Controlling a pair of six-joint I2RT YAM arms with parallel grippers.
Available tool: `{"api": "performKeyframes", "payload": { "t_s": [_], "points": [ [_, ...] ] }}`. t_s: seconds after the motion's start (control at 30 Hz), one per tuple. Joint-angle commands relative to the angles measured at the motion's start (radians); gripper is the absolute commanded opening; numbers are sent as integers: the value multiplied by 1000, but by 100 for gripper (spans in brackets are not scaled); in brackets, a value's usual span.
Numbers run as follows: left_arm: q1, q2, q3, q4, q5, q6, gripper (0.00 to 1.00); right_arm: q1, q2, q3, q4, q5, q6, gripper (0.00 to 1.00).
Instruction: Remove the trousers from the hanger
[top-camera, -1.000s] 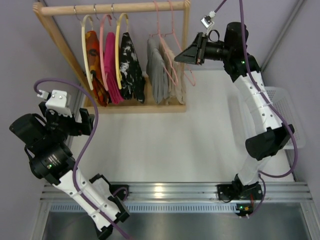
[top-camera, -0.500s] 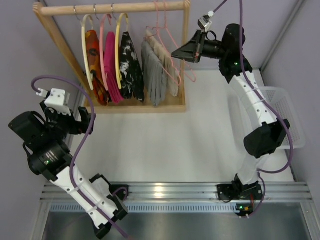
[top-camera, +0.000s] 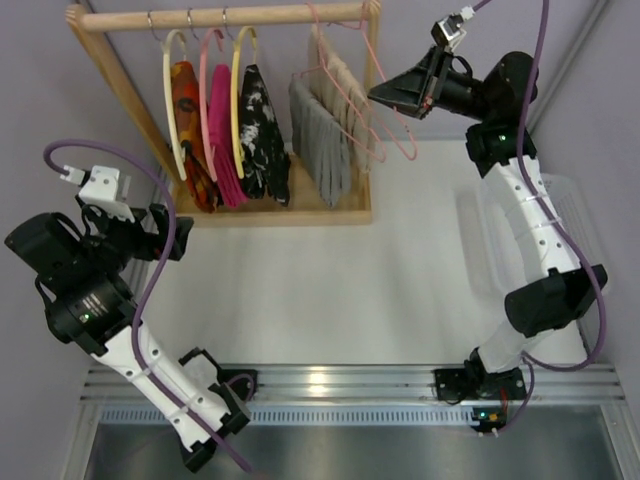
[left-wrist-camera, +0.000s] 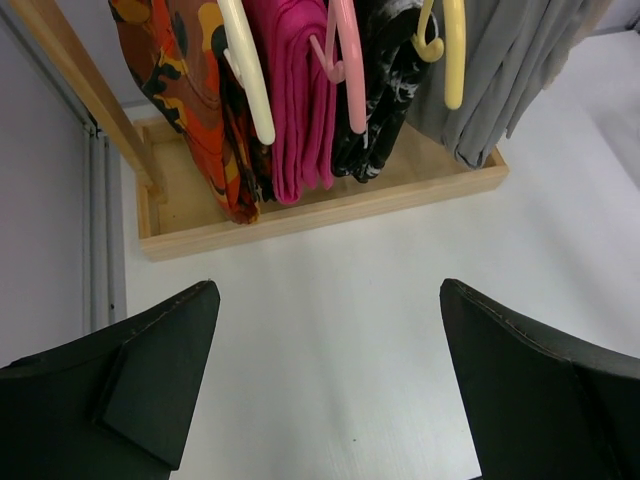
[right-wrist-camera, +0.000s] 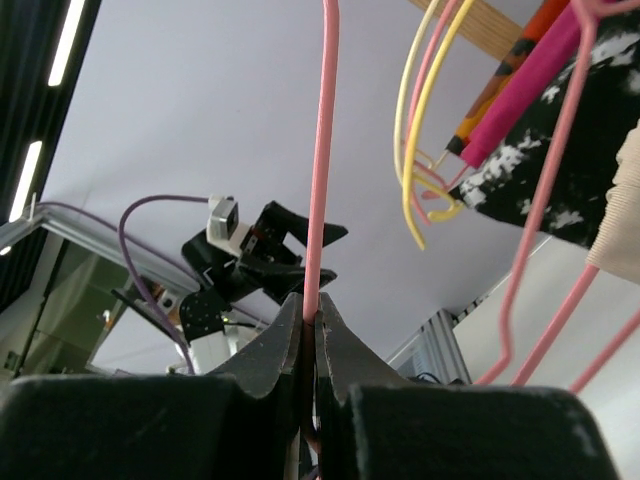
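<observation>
The beige trousers (top-camera: 341, 72) hang in pleats over the thin pink wire hanger (top-camera: 394, 138) at the right end of the wooden rack (top-camera: 225, 16), beside the grey trousers (top-camera: 320, 140). My right gripper (top-camera: 374, 95) is shut on the hanger's wire, which shows pinched between the jaws in the right wrist view (right-wrist-camera: 312, 315). A strip of the beige trousers (right-wrist-camera: 618, 215) shows at that view's right edge. My left gripper (top-camera: 168, 235) is open and empty, low and left of the rack, over the white table (left-wrist-camera: 330, 330).
Three hoop hangers carry orange (top-camera: 188, 110), magenta (top-camera: 222, 120) and black-and-white (top-camera: 262, 125) garments on the rack. The rack's wooden base tray (left-wrist-camera: 320, 205) lies ahead of my left gripper. A white basket (top-camera: 572, 225) stands at the right table edge.
My right gripper has moved up and to the right with the pink wire hanger; the beige trousers have swung up and right, away from the grey ones. My left arm has shifted slightly left.
</observation>
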Motion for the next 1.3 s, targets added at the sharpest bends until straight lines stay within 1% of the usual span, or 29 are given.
{"api": "performKeyframes", "payload": {
  "t_s": [0.0, 0.17, 0.27, 0.37, 0.4, 0.47, 0.5, 0.57, 0.63, 0.67, 0.7, 0.73, 0.77, 0.8, 0.87, 0.9, 0.93, 0.97, 1.0, 1.07, 1.1, 1.13, 1.17, 1.2, 1.23, 1.27],
  "points": [
    [4, 56, 77, 10, 69, -72, 99, -13, -142, -58, 198, -16, 33, 0],
    [3, 113, 148, 10, 174, -98, 99, -33, -249, -240, 214, -33, 21, 0],
    [3, 178, 202, 10, 184, -118, 99, -67, -340, -340, 215, -32, 23, 0],
    [3, 208, 242, 8, 191, -115, 99, -93, -398, -449, 218, -33, 23, 0],
    [3, 231, 254, 10, 194, -132, 98, -97, -439, -496, 218, -33, 17, 0],
    [1, 272, 303, 8, 202, -178, 99, -113, -501, -535, 194, -33, -5, 0],
    [0, 315, 318, 8, 205, -228, 99, -119, -519, -564, 183, -33, -14, 0],
    [-16, 336, 360, 10, 189, -255, 99, -134, -574, -587, 136, -36, -52, 0],
    [-78, 373, 393, 10, 138, -293, 98, -142, -616, -624, 94, -36, -83, 0],
    [-107, 398, 415, 8, 112, -317, 99, -149, -657, -635, 41, -33, -124, 0],
    [-191, 421, 476, 10, 75, -383, 98, -153, -676, -650, 17, -33, -147, 0],
    [-245, 463, 502, 17, 0, -408, 99, -156, -694, -655, -16, -27, -172, 0],
    [-296, 476, 527, 58, -26, -434, 99, -162, -723, -656, -48, -23, -219, 0],
    [-383, 485, 550, 95, -48, -504, 99, -162, -736, -665, -97, -19, -235, 0],
    [-449, 523, 582, 195, -85, -595, 99, -173, -771, -682, -130, -13, -253, 0],
    [-524, 542, 605, 213, -107, -615, 98, -179, -782, -705, -150, -13, -255, 0],
    [-567, 559, 674, 230, -146, -629, 97, -191, -794, -710, -167, -15, -263, 0],
    [-606, 594, 706, 272, -176, -649, 97, -203, -817, -716, -174, -16, -282, 0],
    [-688, 603, 738, 314, -198, -663, 96, -212, -826, -721, -205, -16, -295, 0],
    [-756, 623, 780, 384, -224, -715, 95, -237, -854, -722, -257, -16, -330, 0],
    [-828, 645, 786, 431, -236, -722, 93, -245, -861, -727, -262, -15, -333, 0],
    [-867, 656, 789, 438, -253, -723, 92, -249, -869, -728, -274, -9, -336, 0],
    [-910, 666, 789, 439, -285, -688, 89, -248, -880, -730, -274, -4, -339, 0],
    [-1013, 686, 783, 439, -298, -666, 88, -249, -883, -730, -280, 2, -339, 0],
    [-1066, 695, 777, 439, -301, -651, 86, -281, -886, -730, -280, 17, -341, 0],
    [-1110, 705, 776, 445, -298, -629, 82, -283, -892, -730, -286, 27, -344, 0]
  ]
}}
